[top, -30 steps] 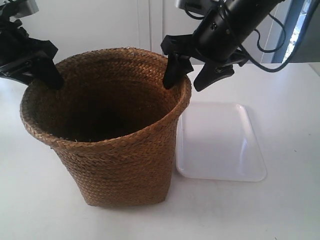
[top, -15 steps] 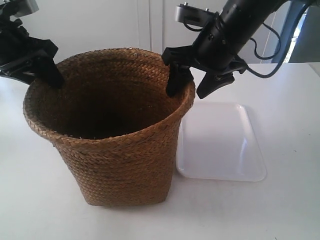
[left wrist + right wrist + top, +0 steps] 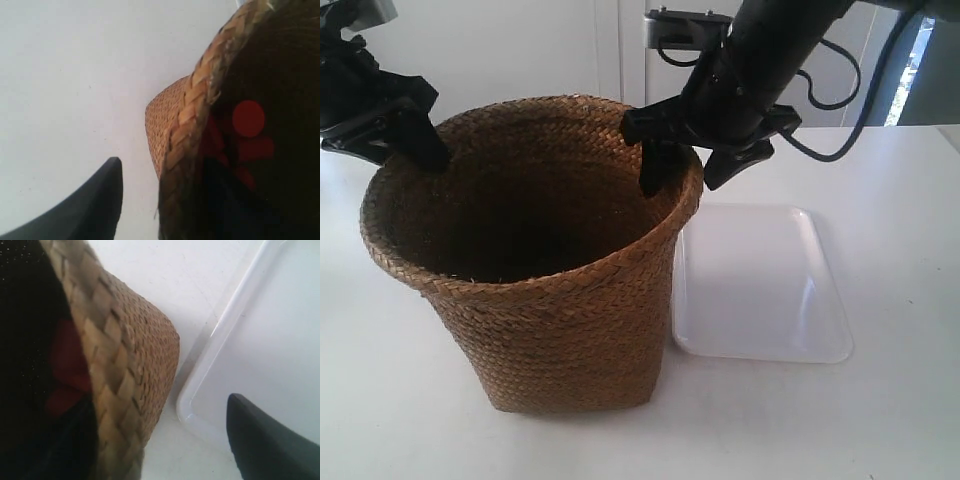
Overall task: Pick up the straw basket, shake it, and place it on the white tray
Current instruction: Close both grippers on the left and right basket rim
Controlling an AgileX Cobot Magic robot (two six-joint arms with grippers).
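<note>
Bright, even light is cast over the scene, and the worktop (image 3: pixel 880 420) is nearly washed out. Soft glare is seen on the white tray (image 3: pixel 760 290). The inside of the straw basket (image 3: pixel 560 330) is left dark. Both wrist views are blurred at close range.

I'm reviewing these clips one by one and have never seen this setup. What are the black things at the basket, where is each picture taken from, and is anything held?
This is a two-armed robot, and each black arm ends in a two-fingered gripper. The wide picture comes from a camera off the arms. The two close-ups come from cameras on the wrists. On the white table stands a straw basket, with a bare white tray close beside it. The right gripper is on the tray side and the left gripper is on the opposite side. Each straddles the basket's rim, one finger inside and one outside. In both close-ups the outer finger stands clear of the weave, so the jaws are open and nothing is gripped yet.
</note>
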